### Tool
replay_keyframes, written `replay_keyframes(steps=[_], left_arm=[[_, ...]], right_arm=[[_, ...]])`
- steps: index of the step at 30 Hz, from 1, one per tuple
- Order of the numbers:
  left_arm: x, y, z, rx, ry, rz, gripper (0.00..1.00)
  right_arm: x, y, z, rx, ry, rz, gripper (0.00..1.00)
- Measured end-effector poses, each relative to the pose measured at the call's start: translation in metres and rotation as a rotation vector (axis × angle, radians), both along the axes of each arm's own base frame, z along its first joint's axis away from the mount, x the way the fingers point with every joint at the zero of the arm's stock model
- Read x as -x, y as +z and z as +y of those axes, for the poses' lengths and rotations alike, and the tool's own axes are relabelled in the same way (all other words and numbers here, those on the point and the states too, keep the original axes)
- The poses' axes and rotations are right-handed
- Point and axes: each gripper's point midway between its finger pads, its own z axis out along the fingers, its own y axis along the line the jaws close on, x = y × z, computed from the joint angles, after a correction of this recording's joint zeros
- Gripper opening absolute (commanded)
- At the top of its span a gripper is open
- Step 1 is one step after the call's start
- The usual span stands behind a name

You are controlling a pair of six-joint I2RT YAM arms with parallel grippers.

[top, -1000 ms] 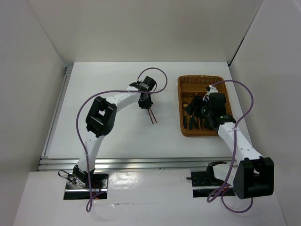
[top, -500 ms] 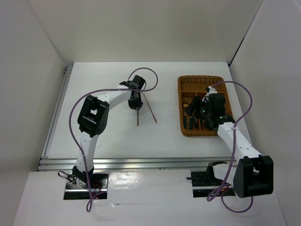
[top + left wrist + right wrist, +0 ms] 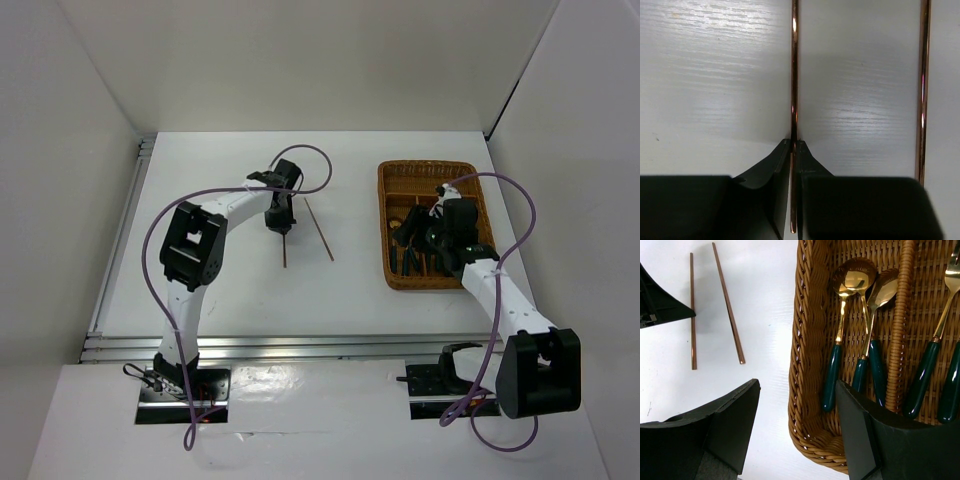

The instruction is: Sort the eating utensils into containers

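My left gripper (image 3: 284, 226) is shut on one thin brown chopstick (image 3: 285, 250), gripped near its middle between the fingers (image 3: 785, 155), with its shaft (image 3: 794, 75) running away from them. The second chopstick (image 3: 320, 232) lies free on the table to its right and also shows in the left wrist view (image 3: 923, 90). The brown wicker tray (image 3: 383, 225) holds gold spoons with green handles (image 3: 855, 277) in its left compartment and forks (image 3: 945, 315) in the one beside it. My right gripper (image 3: 797, 385) is open and empty, straddling the tray's left wall (image 3: 807, 340).
White walls enclose the white table on three sides. A metal rail (image 3: 120, 240) runs along the left edge and another along the near edge. Purple cables loop over both arms.
My left gripper has carried one chopstick to the left, away from the other, which stays on the table. The right gripper has barely moved over the tray.
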Motion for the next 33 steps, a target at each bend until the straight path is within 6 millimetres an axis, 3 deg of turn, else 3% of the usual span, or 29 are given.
replay_keyframes(steps=[2,8,11,15,19,26,29,33], left_arm=[[0.0,0.0,0.0,0.0,0.0,0.0,0.09],[0.001,0.002,0.001,0.004,0.004,-0.004,0.09],[0.012,0.003,0.005,0.002,0.006,0.009,0.11],[0.034,0.009,0.014,-0.011,0.007,0.051,0.12],[0.036,0.04,0.013,0.024,0.007,0.002,0.13],[0.027,0.12,0.001,0.156,0.023,-0.198,0.16],[0.03,0.134,-0.003,0.195,0.025,-0.237,0.16],[0.035,0.132,-0.007,0.223,0.028,-0.238,0.16]], right_arm=[[0.0,0.0,0.001,-0.005,0.007,0.0,0.7],[0.002,0.012,0.022,-0.068,0.107,-0.037,0.7],[0.006,0.023,0.048,-0.102,0.212,-0.085,0.73],[0.019,0.029,0.098,-0.118,0.386,-0.129,0.76],[0.032,0.016,0.146,-0.128,0.52,-0.104,0.76],[0.034,0.003,0.19,-0.175,0.601,-0.096,0.84],[0.029,0.012,0.211,-0.203,0.632,-0.128,0.84],[0.023,0.025,0.238,-0.233,0.679,-0.177,0.89]])
